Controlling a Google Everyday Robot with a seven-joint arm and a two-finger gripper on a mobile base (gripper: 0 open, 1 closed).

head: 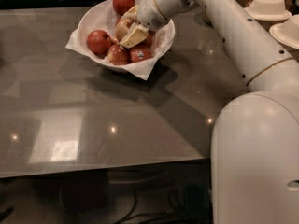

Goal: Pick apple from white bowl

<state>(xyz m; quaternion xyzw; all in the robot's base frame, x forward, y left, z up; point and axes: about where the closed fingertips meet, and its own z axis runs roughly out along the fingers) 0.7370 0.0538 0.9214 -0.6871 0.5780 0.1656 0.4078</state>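
Observation:
The white bowl (93,15), lined with white paper, stands at the far middle of the grey table and holds several apples. The pale yellow-green apple (123,28) lies in the middle of the bowl among deep red apples (98,41). My gripper (132,26) reaches into the bowl from the right. Its cream fingers (134,35) sit on either side of the pale apple and are still closing on it. The apple is still low in the bowl, touching the red ones beside it.
The grey table (117,125) stretches toward me, with its front edge near the bottom. Stacks of cream plates (268,7) stand at the far right behind my arm. My white arm and base (254,157) fill the right side.

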